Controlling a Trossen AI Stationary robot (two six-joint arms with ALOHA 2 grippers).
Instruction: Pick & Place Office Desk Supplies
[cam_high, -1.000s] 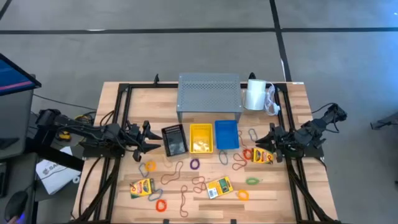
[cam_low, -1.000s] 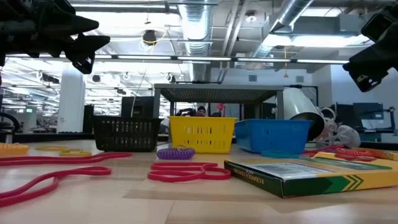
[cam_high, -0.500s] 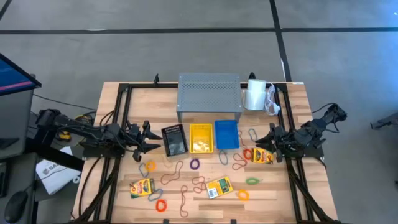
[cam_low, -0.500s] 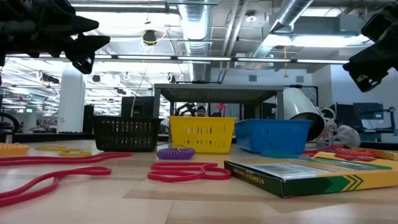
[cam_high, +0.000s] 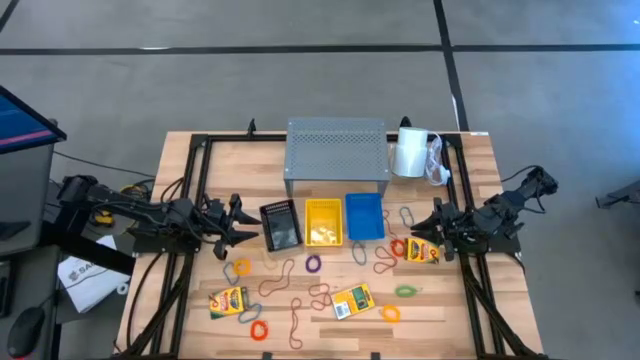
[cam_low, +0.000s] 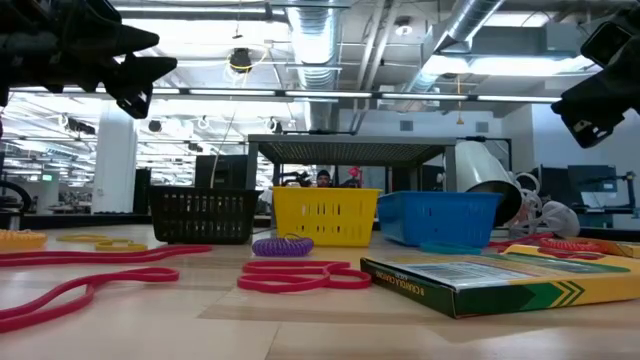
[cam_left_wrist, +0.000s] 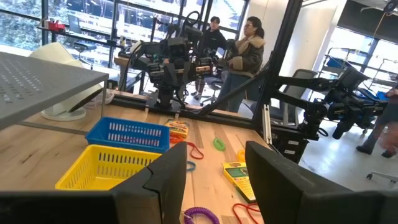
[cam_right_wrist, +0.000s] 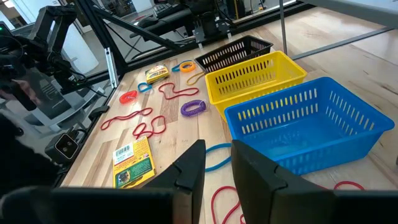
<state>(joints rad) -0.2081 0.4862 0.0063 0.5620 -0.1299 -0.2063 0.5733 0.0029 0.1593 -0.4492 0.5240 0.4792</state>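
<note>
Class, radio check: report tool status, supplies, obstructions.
Left tool open, empty. Right tool open, empty. Crayon boxes, rubber bands on table. Nothing blocking.

Some lettering is legible; the crayon box (cam_low: 500, 280) shows "Crayola Crayons" along its side.

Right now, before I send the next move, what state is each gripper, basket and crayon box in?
left gripper: open, empty, above the table's left side
right gripper: open, empty, above a crayon box
black basket: upright
yellow basket: upright, looks empty
blue basket: upright, looks empty
crayon boxes: three, flat on the table
white roll: on its side
</note>
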